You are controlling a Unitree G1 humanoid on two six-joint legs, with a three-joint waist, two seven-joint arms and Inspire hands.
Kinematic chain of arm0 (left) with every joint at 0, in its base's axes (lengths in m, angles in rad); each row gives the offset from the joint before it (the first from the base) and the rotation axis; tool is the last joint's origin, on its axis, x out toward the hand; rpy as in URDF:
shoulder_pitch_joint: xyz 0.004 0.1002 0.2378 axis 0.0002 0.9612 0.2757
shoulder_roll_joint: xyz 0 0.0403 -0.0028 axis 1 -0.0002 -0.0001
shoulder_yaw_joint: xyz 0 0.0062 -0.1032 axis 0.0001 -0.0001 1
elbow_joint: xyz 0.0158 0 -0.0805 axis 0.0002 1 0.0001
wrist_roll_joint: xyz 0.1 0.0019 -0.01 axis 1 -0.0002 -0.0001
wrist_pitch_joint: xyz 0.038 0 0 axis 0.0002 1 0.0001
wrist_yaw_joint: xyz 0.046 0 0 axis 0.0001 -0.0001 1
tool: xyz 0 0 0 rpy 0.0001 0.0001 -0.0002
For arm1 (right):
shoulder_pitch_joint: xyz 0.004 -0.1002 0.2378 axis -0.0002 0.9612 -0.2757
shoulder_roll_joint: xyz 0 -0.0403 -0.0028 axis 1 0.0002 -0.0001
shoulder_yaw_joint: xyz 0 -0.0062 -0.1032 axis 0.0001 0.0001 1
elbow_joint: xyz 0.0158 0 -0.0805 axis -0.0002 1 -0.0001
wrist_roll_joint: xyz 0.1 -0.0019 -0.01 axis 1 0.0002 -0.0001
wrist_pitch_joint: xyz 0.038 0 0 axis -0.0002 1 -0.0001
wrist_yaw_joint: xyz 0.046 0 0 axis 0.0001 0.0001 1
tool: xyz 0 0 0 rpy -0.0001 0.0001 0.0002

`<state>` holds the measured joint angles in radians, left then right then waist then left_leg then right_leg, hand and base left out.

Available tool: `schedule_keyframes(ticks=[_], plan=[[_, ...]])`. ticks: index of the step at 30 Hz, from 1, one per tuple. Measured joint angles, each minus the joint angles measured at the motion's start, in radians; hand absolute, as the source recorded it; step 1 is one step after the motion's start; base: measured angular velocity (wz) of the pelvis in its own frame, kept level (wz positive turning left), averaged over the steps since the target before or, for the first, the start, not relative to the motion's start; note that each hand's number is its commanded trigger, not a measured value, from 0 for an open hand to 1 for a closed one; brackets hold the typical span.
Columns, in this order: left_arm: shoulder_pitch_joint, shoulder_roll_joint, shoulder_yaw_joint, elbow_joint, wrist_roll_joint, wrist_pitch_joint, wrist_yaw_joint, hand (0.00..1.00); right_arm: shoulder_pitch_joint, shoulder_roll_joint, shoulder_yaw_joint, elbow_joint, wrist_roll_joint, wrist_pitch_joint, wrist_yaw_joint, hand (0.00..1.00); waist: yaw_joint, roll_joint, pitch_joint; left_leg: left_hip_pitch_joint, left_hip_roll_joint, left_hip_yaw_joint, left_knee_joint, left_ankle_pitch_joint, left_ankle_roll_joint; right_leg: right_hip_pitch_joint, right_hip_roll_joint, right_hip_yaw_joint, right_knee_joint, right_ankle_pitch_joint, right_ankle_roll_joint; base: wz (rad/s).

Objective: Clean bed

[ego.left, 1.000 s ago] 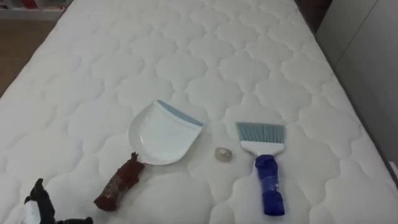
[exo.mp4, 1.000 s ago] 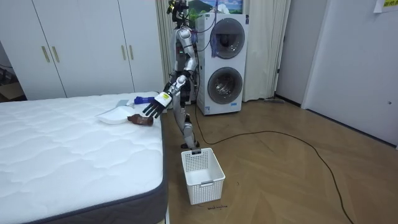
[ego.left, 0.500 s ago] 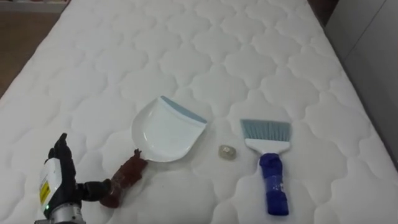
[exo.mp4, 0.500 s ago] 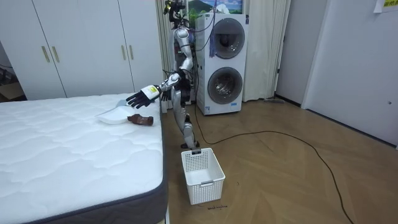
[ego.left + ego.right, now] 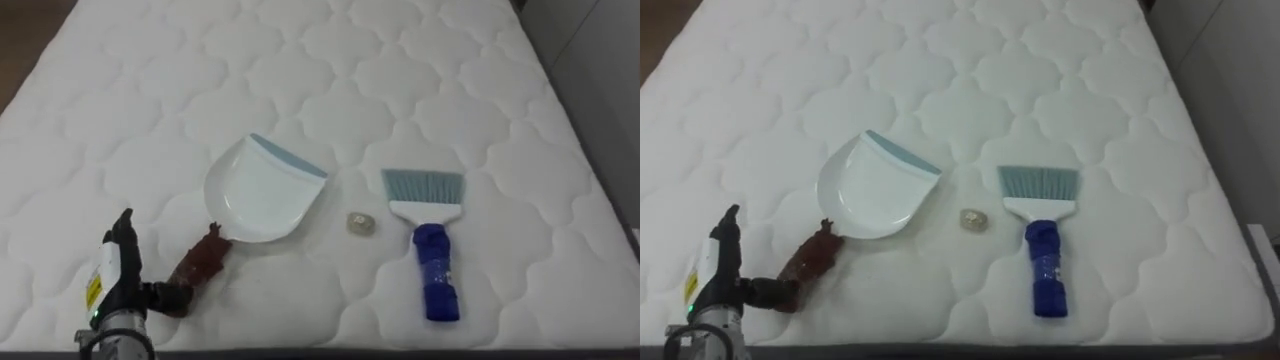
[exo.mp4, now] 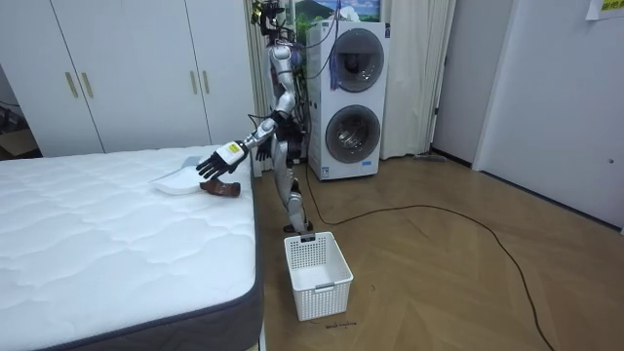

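A white dustpan (image 5: 260,188) with a grey-blue lip lies on the quilted white mattress (image 5: 330,70), its dark red-brown handle (image 5: 200,262) pointing toward me. To its right rests a brush (image 5: 432,270) with a blue handle and pale blue bristles. Between the two sits a small crumpled scrap (image 5: 361,223). My left hand (image 5: 118,275) is at the near end of the dustpan handle, fingers straight and upright, thumb reaching to the handle's tip. In the room view that hand (image 6: 216,163) hovers low over the handle at the bed's corner.
I stand at the bed's corner beside two stacked washing machines (image 6: 351,97). A white plastic basket (image 6: 318,275) sits on the wooden floor by the bed. White wardrobes (image 6: 127,68) line the wall behind. The mattress edge runs just below my hand.
My left hand moved a short way over the mattress to beside the end of the dustpan handle. The eye view shifted slightly; the dustpan, brush and scrap stayed put.
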<state>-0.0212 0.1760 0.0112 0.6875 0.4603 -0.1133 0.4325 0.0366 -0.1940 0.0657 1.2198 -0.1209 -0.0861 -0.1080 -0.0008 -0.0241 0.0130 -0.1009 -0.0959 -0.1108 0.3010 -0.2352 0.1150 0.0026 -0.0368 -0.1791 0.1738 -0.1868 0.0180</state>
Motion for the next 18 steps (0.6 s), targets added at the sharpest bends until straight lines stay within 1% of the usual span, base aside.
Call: schedule_keyframes(ticks=[1,3,5,7,12,14,17,18], plan=[[-0.014,0.000,-0.008,0.016,-0.006,0.000,-0.003,0.00,-0.006,0.000,0.004,0.007,0.003,0.000,0.000,0.00,0.000,-0.002,0.0012,-0.003,0.000,0.001,0.003,0.000,0.000,-0.005,0.000,0.000,0.001,0.000,0.000,0.00],[-0.052,0.000,-0.046,0.064,-0.054,-0.001,-0.006,0.00,-0.031,0.000,0.033,0.023,0.007,0.000,0.000,0.00,-0.001,-0.004,0.0027,-0.028,0.001,0.003,0.010,0.000,0.000,-0.031,-0.001,0.000,0.009,0.001,-0.001,-0.02],[-0.068,0.000,-0.066,0.088,-0.079,-0.003,-0.009,0.00,-0.046,0.001,0.039,0.028,0.007,-0.002,0.000,0.00,-0.008,-0.004,0.0028,-0.046,0.001,0.005,0.014,0.000,0.000,-0.049,-0.001,-0.001,0.015,0.001,-0.001,-0.03],[-0.077,0.000,-0.069,0.108,-0.091,-0.005,-0.009,0.00,-0.058,0.001,0.041,0.043,0.007,-0.005,0.000,0.00,-0.020,-0.004,0.0028,-0.058,0.002,0.007,0.016,0.000,0.000,-0.061,-0.001,-0.001,0.016,0.001,-0.001,0.00],[-0.128,0.001,-0.074,0.180,-0.117,-0.021,-0.009,0.00,-0.088,0.001,0.071,0.073,0.007,-0.011,-0.007,0.00,-0.023,-0.004,0.0033,-0.083,0.005,0.014,0.017,0.000,0.000,-0.089,0.000,-0.001,0.016,0.002,-0.002,-0.02],[-0.144,0.001,-0.077,0.199,-0.118,-0.021,-0.009,0.00,-0.095,0.001,0.073,0.078,0.007,-0.013,-0.012,0.00,-0.029,-0.004,0.0043,-0.091,0.005,0.014,0.017,0.000,0.000,-0.096,0.000,-0.003,0.016,0.002,-0.002,0.02],[-0.163,0.001,-0.094,0.199,-0.128,-0.022,-0.006,0.00,-0.102,0.001,0.073,0.086,0.014,-0.014,-0.021,0.00,-0.032,-0.005,0.0050,-0.115,0.006,0.017,0.018,0.001,-0.001,-0.122,0.000,-0.006,0.022,0.002,-0.002,-0.01],[-0.168,0.001,-0.099,0.199,-0.135,-0.023,-0.006,0.00,-0.117,0.001,0.078,0.094,0.021,-0.014,-0.021,0.00,-0.032,-0.006,0.0067,-0.124,0.008,0.019,0.018,0.001,-0.001,-0.136,0.000,-0.007,0.030,0.002,-0.002,-0.07]])
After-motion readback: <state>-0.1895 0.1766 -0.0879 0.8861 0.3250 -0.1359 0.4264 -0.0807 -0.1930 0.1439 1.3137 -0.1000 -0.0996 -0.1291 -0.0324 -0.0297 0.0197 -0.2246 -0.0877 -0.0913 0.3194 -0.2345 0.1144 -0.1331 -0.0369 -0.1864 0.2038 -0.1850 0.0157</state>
